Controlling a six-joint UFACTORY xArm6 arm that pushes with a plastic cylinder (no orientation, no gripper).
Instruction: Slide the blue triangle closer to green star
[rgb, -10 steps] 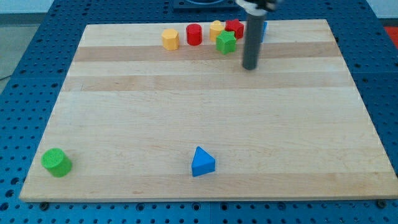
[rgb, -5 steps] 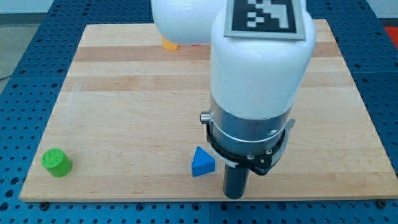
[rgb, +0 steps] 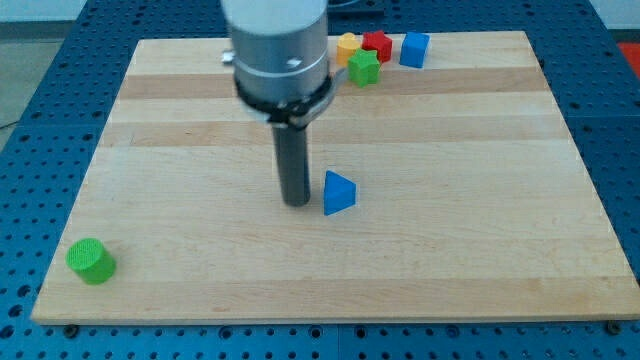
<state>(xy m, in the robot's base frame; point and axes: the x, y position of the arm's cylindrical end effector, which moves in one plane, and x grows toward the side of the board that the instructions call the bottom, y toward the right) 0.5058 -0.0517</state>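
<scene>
The blue triangle lies near the middle of the wooden board. The green star sits at the view's top, in a cluster of blocks. My tip rests on the board just to the left of the blue triangle, close to it or touching it. The arm's white and grey body rises above the rod and hides part of the board's top edge.
Beside the green star are a yellow block, a red block and a blue cube. A green cylinder stands at the board's bottom left corner. Blue pegboard surrounds the board.
The blue triangle has moved up the board, from near the bottom edge to the middle. My tip has moved from its lower right to its left side.
</scene>
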